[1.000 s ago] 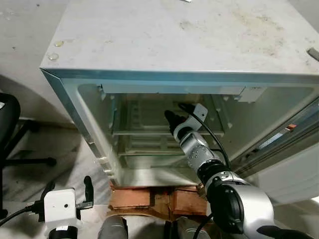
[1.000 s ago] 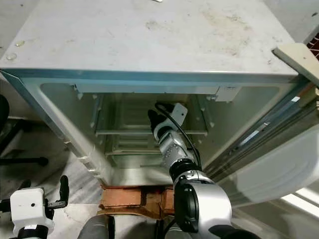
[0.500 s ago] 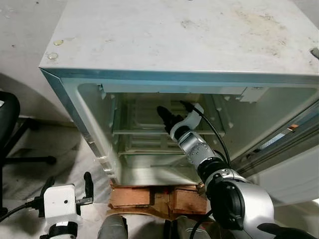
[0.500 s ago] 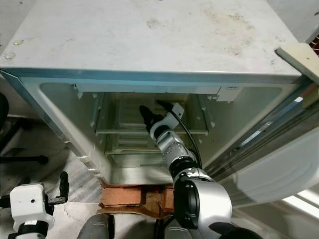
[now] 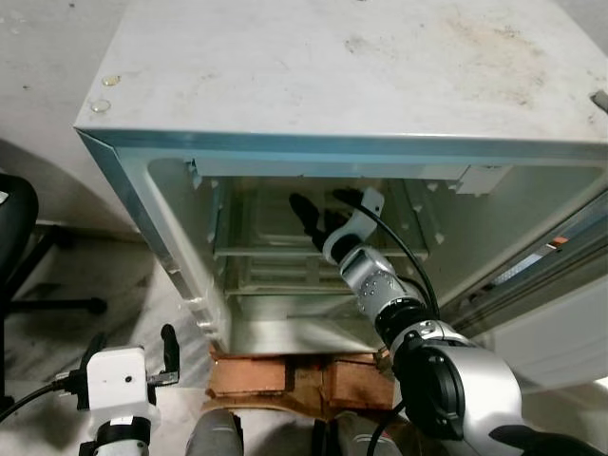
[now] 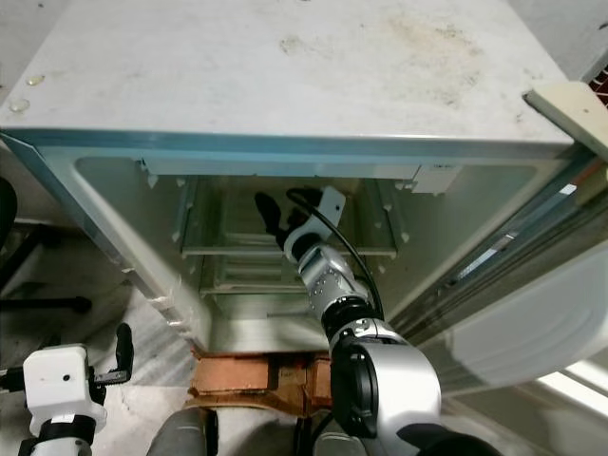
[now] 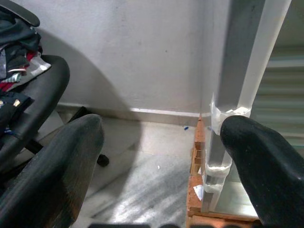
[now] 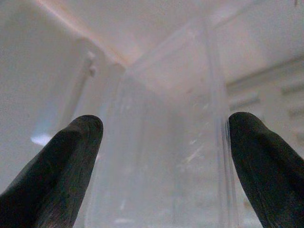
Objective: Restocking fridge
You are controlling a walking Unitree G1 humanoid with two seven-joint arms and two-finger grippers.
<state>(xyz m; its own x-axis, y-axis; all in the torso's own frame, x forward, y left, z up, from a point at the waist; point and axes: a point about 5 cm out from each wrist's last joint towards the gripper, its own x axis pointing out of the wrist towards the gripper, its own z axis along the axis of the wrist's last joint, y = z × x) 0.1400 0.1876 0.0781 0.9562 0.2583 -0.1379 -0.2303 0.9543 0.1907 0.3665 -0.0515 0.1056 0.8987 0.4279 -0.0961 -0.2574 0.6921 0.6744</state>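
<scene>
Landmark for all positions: the fridge [image 5: 351, 66], a small white unit with a stained, scuffed top, its door [image 6: 532, 313] swung open to its right side.

Left of the fridge: a black office chair [image 5: 19, 237] stands on the pale floor [image 5: 95, 275], apart from the fridge wall. In the left wrist view the chair seat carries a heap of clothing [image 7: 14, 71].

Left front corner of the fridge: the left pincer [image 5: 128, 356] hangs low beside that corner, below the cabinet opening. Its fingers [image 7: 52, 175] stand wide apart with nothing between them; beyond them that view shows the fridge's front edge and the bricks beneath it.

Under the fridge: reddish bricks [image 5: 285, 375] support its base.

Inside the fridge: clear shelves [image 5: 275, 252] span the interior. The right pincer [image 5: 318, 214] reaches into the cabinet at upper-shelf level, roughly central in the opening. Its fingers [image 8: 61, 171] are spread apart, gripping nothing. The right wrist view shows a clear plastic container between the fingers; contact cannot be judged.

A clear plastic container is visible on the upper shelf.
</scene>
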